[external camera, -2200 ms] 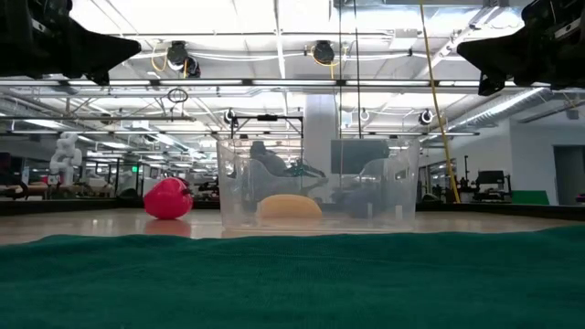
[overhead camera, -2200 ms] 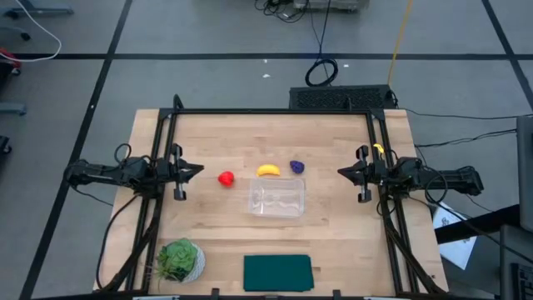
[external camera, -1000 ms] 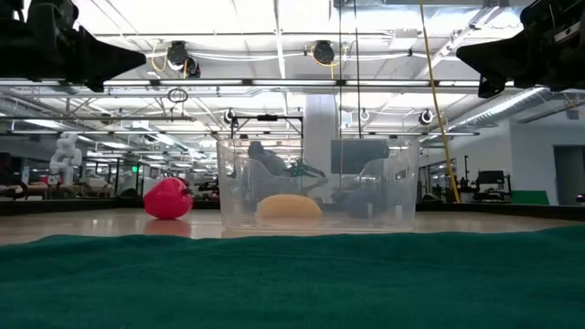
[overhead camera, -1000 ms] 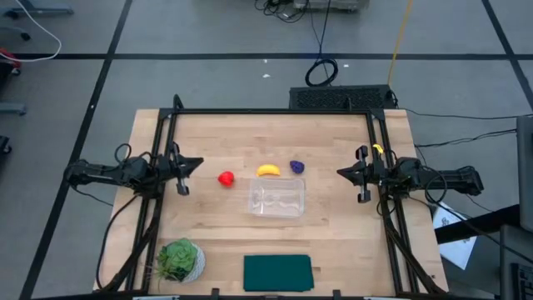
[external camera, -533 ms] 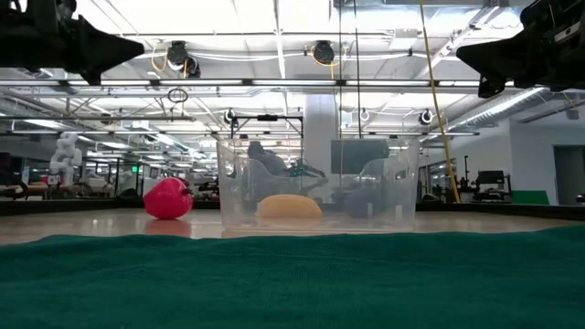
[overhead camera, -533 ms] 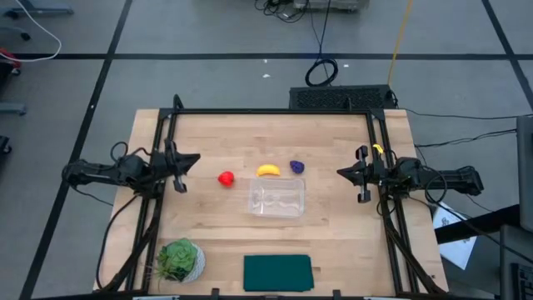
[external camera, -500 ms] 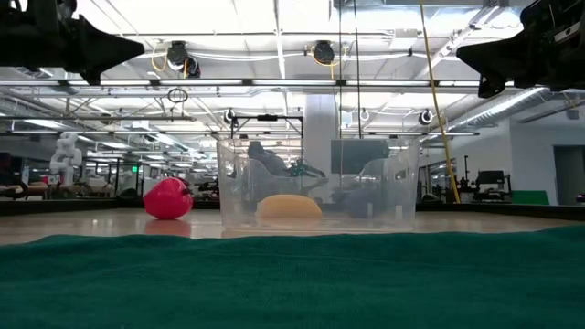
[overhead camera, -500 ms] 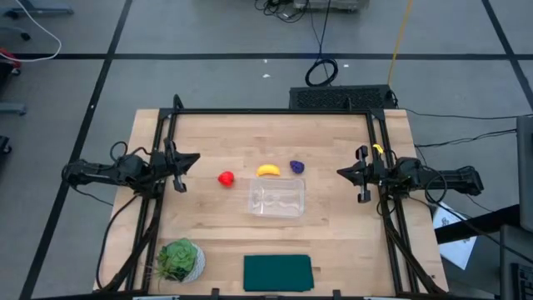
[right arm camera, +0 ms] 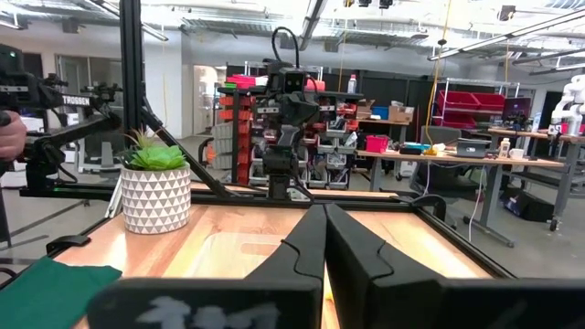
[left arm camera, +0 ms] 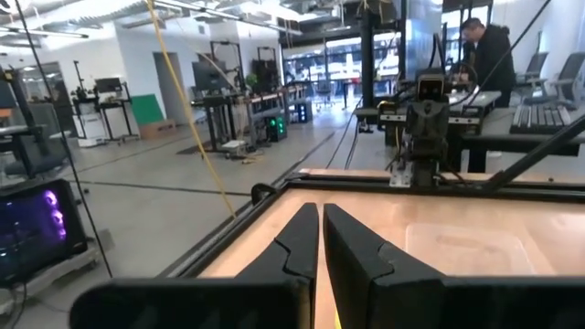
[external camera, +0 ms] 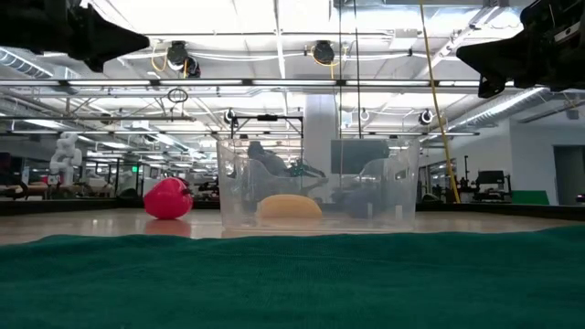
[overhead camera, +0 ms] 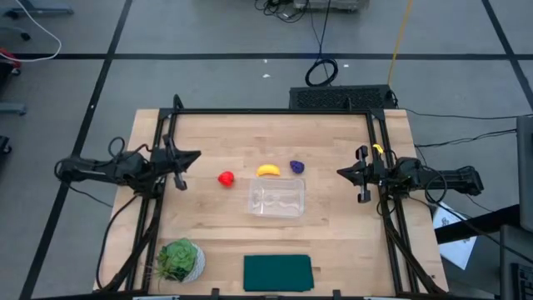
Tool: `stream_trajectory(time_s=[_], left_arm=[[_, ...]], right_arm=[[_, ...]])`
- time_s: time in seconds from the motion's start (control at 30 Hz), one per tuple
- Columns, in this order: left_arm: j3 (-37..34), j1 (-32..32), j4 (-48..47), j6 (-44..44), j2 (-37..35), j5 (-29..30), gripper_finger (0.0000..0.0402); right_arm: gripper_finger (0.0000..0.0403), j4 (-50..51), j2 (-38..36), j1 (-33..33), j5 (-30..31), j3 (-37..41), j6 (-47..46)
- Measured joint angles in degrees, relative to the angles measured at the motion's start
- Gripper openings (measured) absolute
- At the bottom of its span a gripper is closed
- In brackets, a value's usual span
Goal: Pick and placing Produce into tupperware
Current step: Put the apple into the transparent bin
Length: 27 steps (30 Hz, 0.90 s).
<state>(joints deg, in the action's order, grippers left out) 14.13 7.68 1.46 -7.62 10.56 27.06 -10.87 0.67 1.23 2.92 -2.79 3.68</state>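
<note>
Nearest you, at the front edge of the surface [overhead camera: 333,242], you have the dark green mat [overhead camera: 277,272], with the potted plant [overhead camera: 180,260] just to its left. Behind the mat, near the middle of the surface, sits the clear tupperware [overhead camera: 276,198], upright and holding no produce (in the low view the banana only shows through its clear walls from behind).

Past the tupperware, the three produce pieces lie in a loose row on the bare wood: the red fruit [overhead camera: 226,178] toward the left, the yellow banana [overhead camera: 268,170] in the middle, and the purple grape cluster [overhead camera: 296,167] to the right. None of them touches the tupperware or another piece.

Your left tool [overhead camera: 195,157] hangs above the surface's left side, well apart from the red fruit, its fingers almost together with only a thin slit between them and nothing gripped. Your right tool [overhead camera: 341,172] hangs above the right side, pointing inward, its fingers pressed closed on nothing.

Farther off, beyond the surface, a person [left arm camera: 489,50] stands among the workbenches.
</note>
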Motion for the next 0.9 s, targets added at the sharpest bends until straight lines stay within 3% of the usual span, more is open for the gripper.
stream_trajectory(time_s=[0.4, 0.9], left_arm=[[7.8, -3.1, -0.1, 0.7, 13.2, 0.0, 0.0026], [19.0, -12.1, -6.8, 2.3, 18.9, -8.6, 0.0026]], right_arm=[[0.0000, 0.0, 0.0, 0.0, 0.0, 0.0, 0.5], [0.0000, 0.0, 0.0, 0.0, 0.0, 0.0, 0.5]])
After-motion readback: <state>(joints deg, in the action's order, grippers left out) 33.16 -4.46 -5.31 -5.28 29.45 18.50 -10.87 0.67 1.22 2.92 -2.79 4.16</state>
